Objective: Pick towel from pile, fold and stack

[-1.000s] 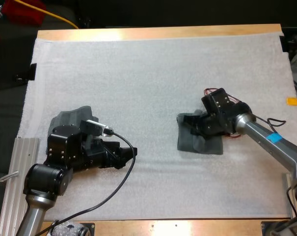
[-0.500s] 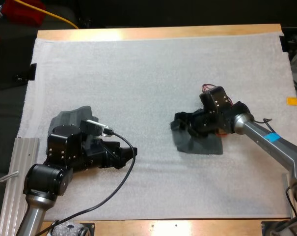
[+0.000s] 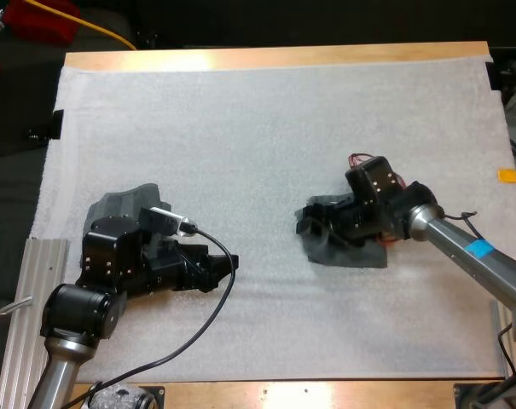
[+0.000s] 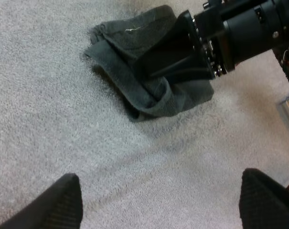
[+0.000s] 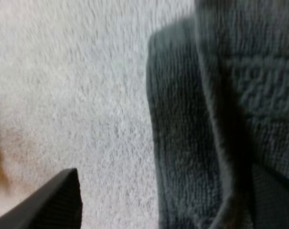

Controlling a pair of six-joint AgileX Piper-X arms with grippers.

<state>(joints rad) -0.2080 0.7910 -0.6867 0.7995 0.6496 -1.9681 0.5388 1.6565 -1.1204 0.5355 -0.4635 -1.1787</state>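
A wooden table (image 3: 275, 58) carries a white mat (image 3: 266, 136) over nearly its whole top, with dark space beyond the far side. At the near left edge lies a ribbed metal rail (image 3: 36, 290). Just to its right a crumpled towel (image 3: 121, 204) shows from behind the left arm. The left pincer (image 4: 159, 174) hangs high over bare mat right of that towel, its fingers wide apart and holding nothing, pointing toward the right half of the mat.

Right of centre lies the half-folded towel (image 3: 353, 249), well apart from the crumpled one. A thick band of cloth is rolled over along its near left side. The right pincer (image 3: 309, 226) sits at that towel's left edge, jaws spread. One finger (image 5: 58, 200) is over bare mat just beside the cloth and the other is on the towel side, so the cloth does not look pinched.

The step in hand seems to be the fold, worked by the right arm alone. To do it well, the pincer should take the left edge squarely, with one finger under the hem and one on top, and close on every layer there instead of only the rolled band. Lift just enough to clear the mat and carry the edge across to the right side. Lay it down edge on edge before letting go. A shallow bite risks dropping one layer and leaving a skewed fold. The left pincer could come over to pin the far corner.
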